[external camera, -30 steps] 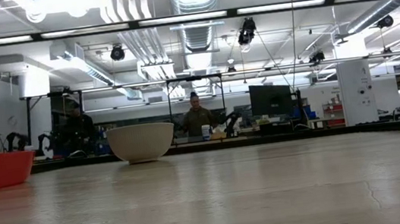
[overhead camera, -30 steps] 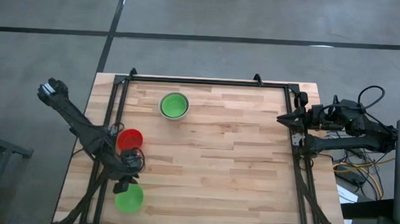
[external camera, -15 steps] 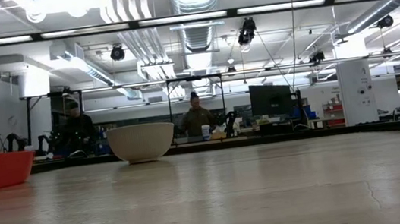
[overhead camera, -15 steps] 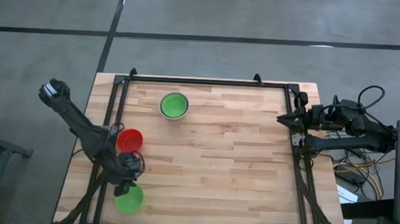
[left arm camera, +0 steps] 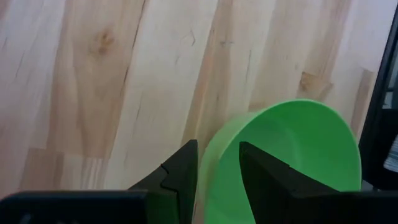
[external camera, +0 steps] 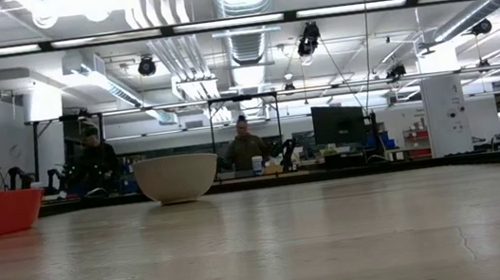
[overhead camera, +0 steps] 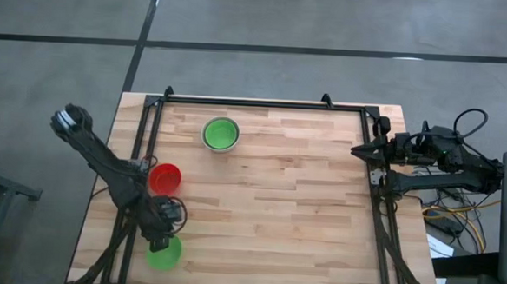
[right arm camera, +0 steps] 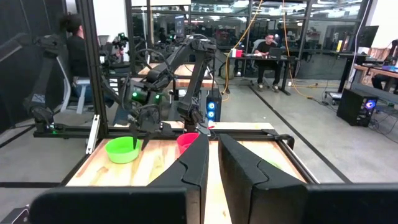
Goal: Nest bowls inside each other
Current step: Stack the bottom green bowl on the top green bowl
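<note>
A bright green bowl sits on its base near the table's front left corner. My left gripper is open and points steeply down over its far rim. One finger stands outside the wall and the other inside the bowl. A red bowl rests on the table just beyond it. Farther back, another green bowl lies nested in the pale white-grey bowl. My right gripper waits shut and level at the right edge. My left gripper straddles the green bowl's rim from above, one finger inside the hollow and one outside. I cannot tell whether either finger touches the rim. The bowl rests on the table.
A black metal frame runs along the table's far edge and both sides. The middle and right of the wooden top hold nothing. People sit at desks in the room beyond the table.
My left gripper has sunk and gone toward the table's near edge, onto the front green bowl, rolling its wrist as it went. Its fingers have kept the same gap. The bowls have not moved.
</note>
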Robot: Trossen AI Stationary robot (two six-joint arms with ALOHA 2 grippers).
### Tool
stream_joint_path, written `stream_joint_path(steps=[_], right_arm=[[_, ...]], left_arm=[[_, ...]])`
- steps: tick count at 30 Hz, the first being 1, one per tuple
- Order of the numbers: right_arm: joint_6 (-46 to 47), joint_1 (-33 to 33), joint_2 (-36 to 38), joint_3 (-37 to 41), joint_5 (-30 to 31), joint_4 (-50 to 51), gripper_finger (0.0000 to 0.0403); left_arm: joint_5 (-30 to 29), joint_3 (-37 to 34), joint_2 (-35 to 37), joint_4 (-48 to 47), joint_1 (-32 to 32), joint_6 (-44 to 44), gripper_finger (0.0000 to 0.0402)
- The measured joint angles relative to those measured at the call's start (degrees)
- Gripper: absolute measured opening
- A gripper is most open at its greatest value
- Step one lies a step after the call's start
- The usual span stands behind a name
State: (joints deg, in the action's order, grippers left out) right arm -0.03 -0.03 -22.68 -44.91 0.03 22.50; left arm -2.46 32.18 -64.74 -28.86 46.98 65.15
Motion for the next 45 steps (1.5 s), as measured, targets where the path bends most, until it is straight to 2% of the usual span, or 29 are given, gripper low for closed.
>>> stream_joint_path(steps=[21,25,33,45], right_arm=[[0.0,0.0,0.0,0.0,0.0,0.0,0.0034],[0.0,0.0,0.0,0.0,0.0,0.0,0.0034],[0.0,0.0,0.0,0.0,0.0,0.0,0.0034],[0.0,0.0,0.0,0.0,0.0,0.0,0.0034]], left_arm=[[-0.1,0.0,-6.8,3.8,0.0,8.4,0.0117],[-0.1,0.0,-6.8,4.4,0.0,8.5,0.0093],[0.0,0.0,-6.8,4.7,0.0,8.9,0.0012],[0.0,0.0,-6.2,4.4,0.0,11.0,0.0006]])
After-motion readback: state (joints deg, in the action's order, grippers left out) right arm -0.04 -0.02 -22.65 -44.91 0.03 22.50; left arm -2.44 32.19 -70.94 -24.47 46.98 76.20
